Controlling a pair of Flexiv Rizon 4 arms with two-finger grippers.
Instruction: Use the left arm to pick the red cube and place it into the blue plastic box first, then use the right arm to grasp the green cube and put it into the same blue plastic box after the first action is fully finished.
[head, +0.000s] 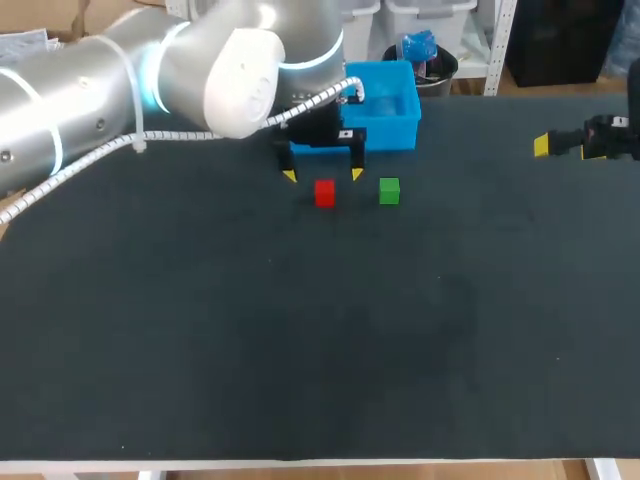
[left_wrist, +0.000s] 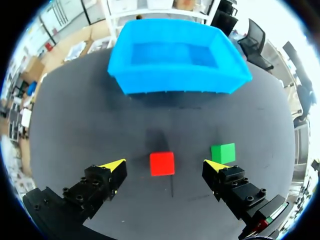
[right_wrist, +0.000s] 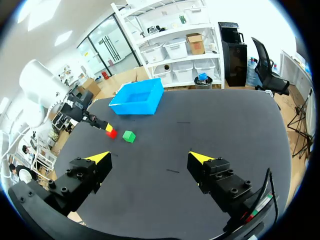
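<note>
- Left gripper (left_wrist: 165, 166) is spread wide, both yellow tips well apart; it has hold of nothing
- Red cube (left_wrist: 162, 163) sits on the table in the gap between those fingers, about midway; bare mat shows on either side of it, so neither finger touches it
- Green cube (left_wrist: 223, 152) is just outside the gap, right beside the tip of the finger on the right arm's side; whether tip and cube touch, I cannot tell
- Blue box (left_wrist: 180, 82) lies straight ahead of the left gripper, past the red cube, near but apart; its open inside shows nothing in it
- From the head view, the left gripper (head: 323, 175) hangs between the box (head: 385, 135) and the two cubes; the red cube (head: 324, 192) is just on the near side of its tips, the green cube (head: 389, 190) just beside the red, a small gap between them
- Right gripper (right_wrist: 150, 158) is wide open as well, nothing between its fingers; only dark table (right_wrist: 210, 130) lies under it
- Far ahead of the right gripper, both cubes, the box and the left arm's fingers show small; the cubes are well apart from this hand
- In the head view the right gripper (head: 562, 150) sits at the table's (head: 300, 350) far right side, well away from the green cube
</note>
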